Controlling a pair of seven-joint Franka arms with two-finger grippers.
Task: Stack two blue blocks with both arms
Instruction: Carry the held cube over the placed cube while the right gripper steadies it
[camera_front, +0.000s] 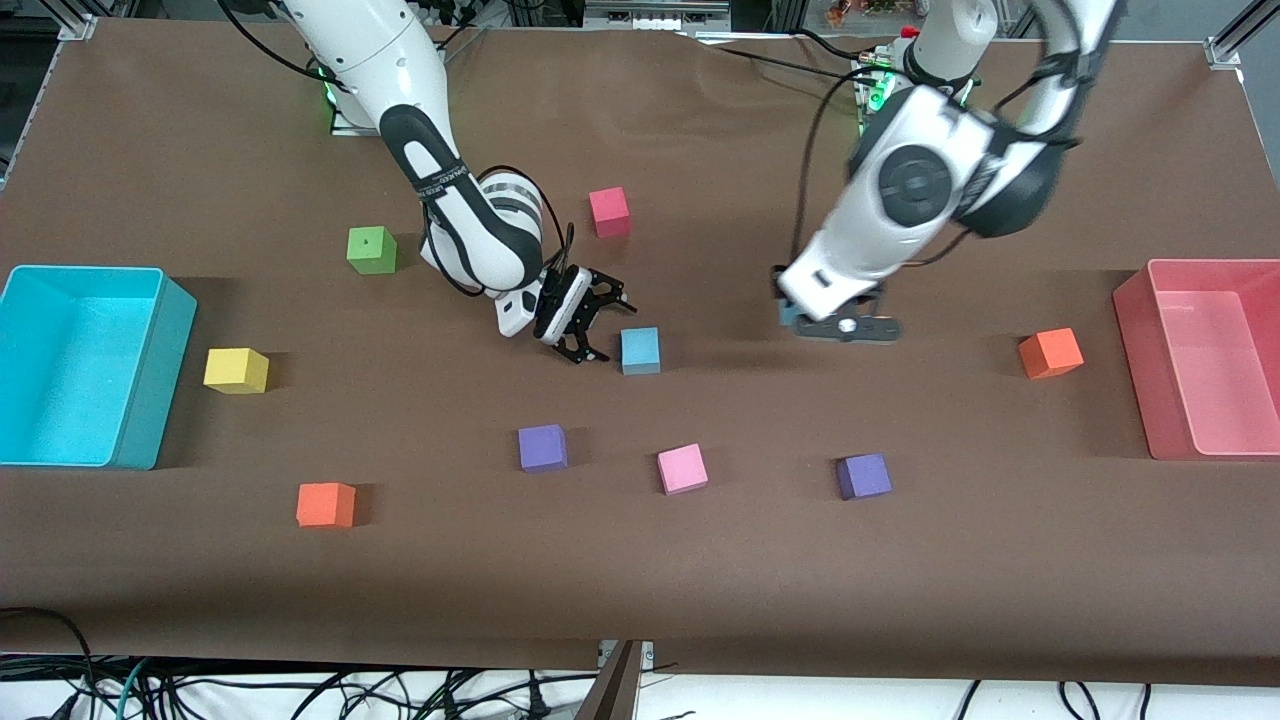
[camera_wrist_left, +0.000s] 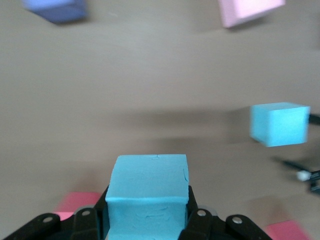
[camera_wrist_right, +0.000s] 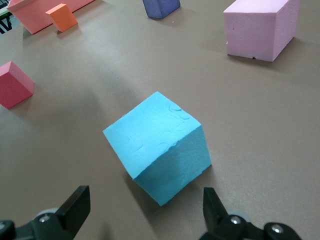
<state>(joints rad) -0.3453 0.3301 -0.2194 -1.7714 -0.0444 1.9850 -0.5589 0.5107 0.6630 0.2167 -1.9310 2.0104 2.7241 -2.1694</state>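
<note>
The left gripper (camera_front: 800, 318) hangs over the brown desk (camera_front: 700, 580) toward the left arm's end, and its jaws are clamped on one blue block (camera_wrist_left: 148, 192), which fills the gap between the black fingers (camera_wrist_left: 197, 225) in the left wrist view; in the front view only a sliver of that block shows under the white wrist. The second blue block (camera_front: 640, 350) sits on the desk near the middle, apart from the held one, with a corner turned toward the right wrist camera. The right gripper (camera_front: 585, 322) is low just beside this block, on the side toward the right arm's end, its jaws spread wide and holding nothing; in the right wrist view the two fingertips (camera_wrist_right: 75, 205) stand to either side of the block without touching it. Nearer the front camera than the free block lie a purple cube (camera_front: 542, 447), a pink cube (camera_front: 682, 468) and another purple cube (camera_front: 863, 476). A red cube (camera_front: 609, 211) and a green cube (camera_front: 371, 249) lie farther from the camera. A yellow cube (camera_front: 236, 370) rests beside the cyan bin (camera_front: 150, 370) at the right arm's end, and an orange cube (camera_front: 1050, 352) near the pink bin (camera_front: 1140, 380) at the left arm's end. Another orange cube (camera_front: 325, 504) lies close to the camera.
</note>
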